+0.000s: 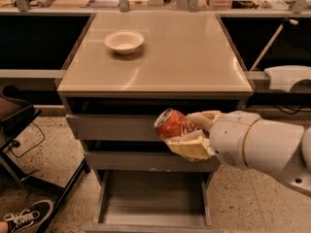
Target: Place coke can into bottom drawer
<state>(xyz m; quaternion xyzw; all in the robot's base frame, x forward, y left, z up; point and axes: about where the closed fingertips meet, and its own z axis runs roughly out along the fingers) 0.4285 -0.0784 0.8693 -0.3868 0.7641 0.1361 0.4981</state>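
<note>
Can: I count one (169, 123), red-orange, tilted with its silver end up and to the left. It hangs in front of the two upper drawer fronts, above the bottom drawer and not in it.
Gripper: one (182, 131), reaching in from the right at drawer height. The jaws are clamped on the can, one above it and one below.
Drawers: three. The top (112, 126) and middle (146, 160) are in; the bottom drawer (153, 198) is pulled out.
Bowl: one (124, 41), white, at back left, well apart from the can.
Surface: glossy tan cabinet top (184, 52).
Room: speckled floor (53, 149); one black shoe (29, 215) at lower left.
</note>
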